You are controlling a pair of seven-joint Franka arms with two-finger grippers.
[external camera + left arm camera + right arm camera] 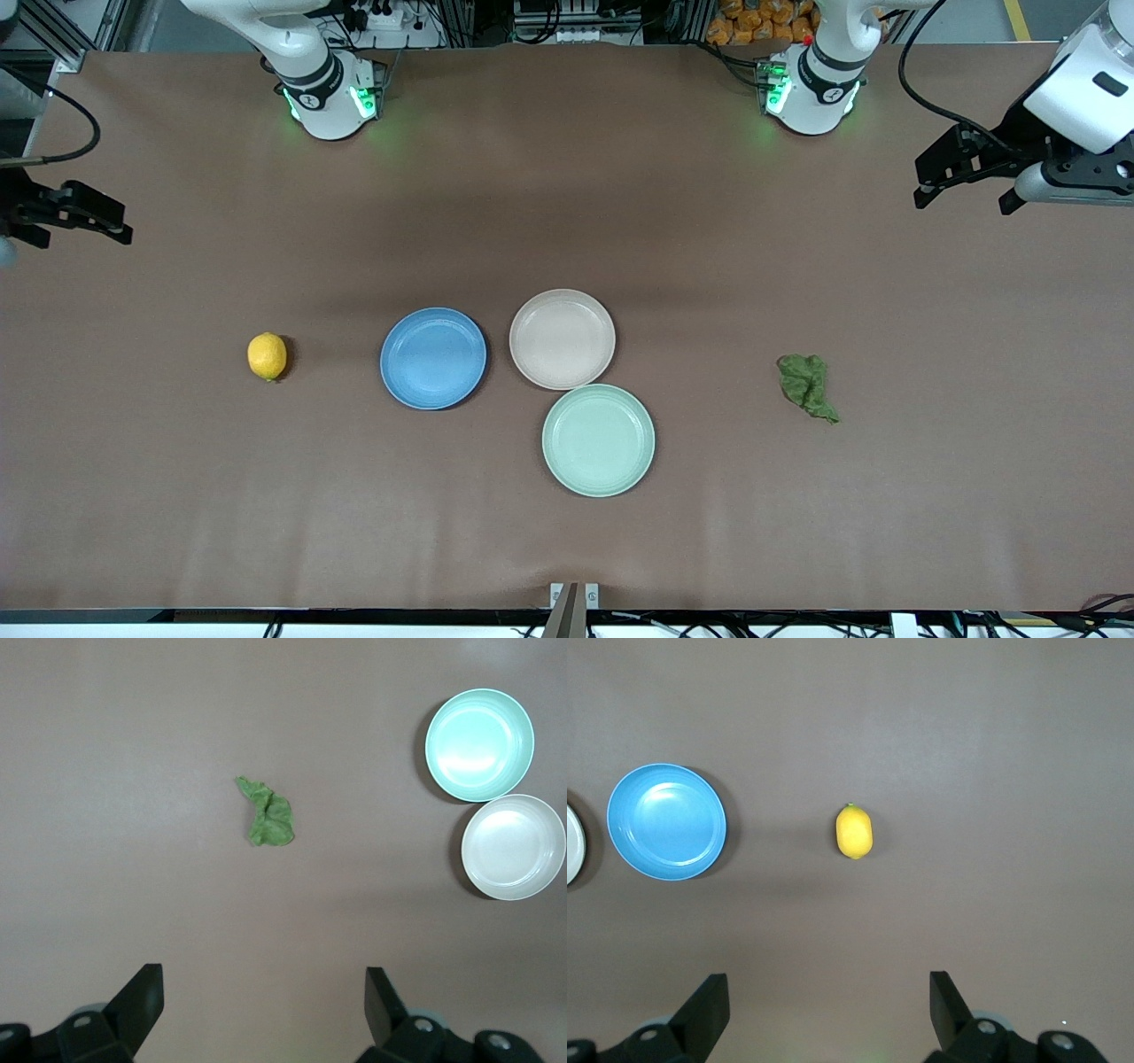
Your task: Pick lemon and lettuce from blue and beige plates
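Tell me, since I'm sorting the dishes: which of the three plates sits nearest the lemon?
The blue plate. It lies beside the lemon, toward the right arm's end; the beige plate and mint-green plate lie toward the lettuce.

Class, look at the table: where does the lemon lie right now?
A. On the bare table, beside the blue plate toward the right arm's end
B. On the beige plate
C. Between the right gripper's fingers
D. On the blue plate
A: the lemon sits on the brown table, apart from the empty blue plate, with no gripper touching it.
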